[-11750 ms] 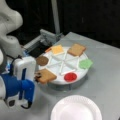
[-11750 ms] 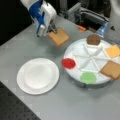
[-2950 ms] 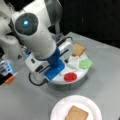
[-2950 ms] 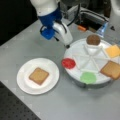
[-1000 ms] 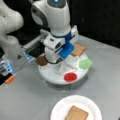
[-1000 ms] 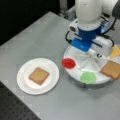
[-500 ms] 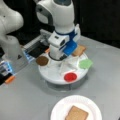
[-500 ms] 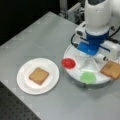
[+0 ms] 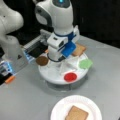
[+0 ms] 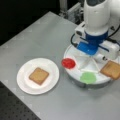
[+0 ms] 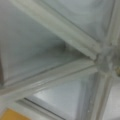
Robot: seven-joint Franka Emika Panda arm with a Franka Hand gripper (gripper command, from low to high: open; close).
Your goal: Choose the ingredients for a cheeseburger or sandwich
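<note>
One toast slice (image 10: 38, 75) lies plated, well apart from the pincer (image 9: 60, 65), grip unreadable.

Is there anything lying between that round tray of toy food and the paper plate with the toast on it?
Nothing visible. In both front views only bare grey table separates the sectioned tray from the paper plate, where one toast slice already lies. The arm hangs over the tray's middle; its gripper fingers are hidden.

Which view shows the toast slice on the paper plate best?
A front view shows the toast slice whole, centred on the paper plate. In a front view it is cut off at the bottom edge. The wrist view shows only the tray's white dividers and a corner of orange-yellow food.
</note>
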